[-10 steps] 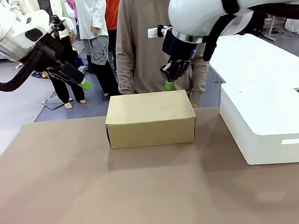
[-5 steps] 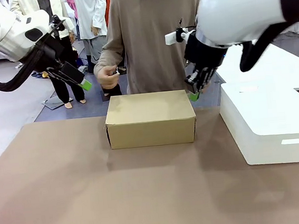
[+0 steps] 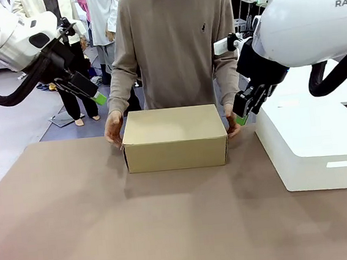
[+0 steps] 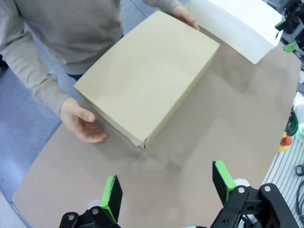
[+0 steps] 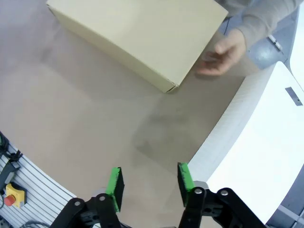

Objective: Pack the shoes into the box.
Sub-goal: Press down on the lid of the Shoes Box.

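Note:
The tan cardboard box (image 3: 174, 136) stands with its lid shut at the far middle of the table, and the shoes are hidden. The person has a left-side hand (image 3: 113, 126) and a right-side hand (image 3: 231, 124) beside its ends. My left gripper (image 3: 96, 95) hangs high at the far left, well away from the box, open and holding nothing. Its wrist view looks down on the box (image 4: 147, 76) past the open left gripper (image 4: 166, 190). My right gripper (image 3: 243, 114) hovers just right of the box by the person's hand, open, with nothing between the fingers of the right gripper (image 5: 149, 185).
A large white box (image 3: 313, 141) stands along the table's right side, close to my right gripper. The brown table (image 3: 140, 231) stretches wide in front of the tan box. The person stands at the far edge, with other people behind.
My right gripper has swung from behind the box to its right side and opened. The person has brought both hands down beside the box ends. The left arm has not moved.

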`<control>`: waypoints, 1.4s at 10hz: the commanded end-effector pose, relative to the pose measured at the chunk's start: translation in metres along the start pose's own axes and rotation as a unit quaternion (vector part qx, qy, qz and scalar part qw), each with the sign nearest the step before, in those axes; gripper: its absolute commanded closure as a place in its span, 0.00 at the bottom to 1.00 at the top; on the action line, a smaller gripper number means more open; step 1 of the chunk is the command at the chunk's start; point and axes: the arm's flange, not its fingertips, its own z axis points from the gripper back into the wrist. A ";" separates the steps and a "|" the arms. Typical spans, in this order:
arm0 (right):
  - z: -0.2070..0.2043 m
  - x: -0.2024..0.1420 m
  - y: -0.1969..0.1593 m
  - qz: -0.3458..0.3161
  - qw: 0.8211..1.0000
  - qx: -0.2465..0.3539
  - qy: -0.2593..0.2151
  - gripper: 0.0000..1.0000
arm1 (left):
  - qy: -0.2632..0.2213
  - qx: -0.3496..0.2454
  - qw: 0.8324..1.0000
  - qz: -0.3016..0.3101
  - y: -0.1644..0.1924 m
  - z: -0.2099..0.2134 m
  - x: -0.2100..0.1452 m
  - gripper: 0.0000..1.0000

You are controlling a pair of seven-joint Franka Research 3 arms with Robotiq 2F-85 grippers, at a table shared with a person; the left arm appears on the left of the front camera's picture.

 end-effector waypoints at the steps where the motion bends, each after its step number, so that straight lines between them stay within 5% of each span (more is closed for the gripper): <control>1: -0.004 -0.008 0.004 -0.021 1.000 -0.014 -0.002 0.00 | 0.002 0.005 1.000 0.000 0.000 0.002 -0.002 0.00; 14: -0.006 -0.008 0.000 -0.017 1.000 -0.001 0.006 0.00 | 0.002 0.005 1.000 0.000 0.000 0.002 -0.002 0.00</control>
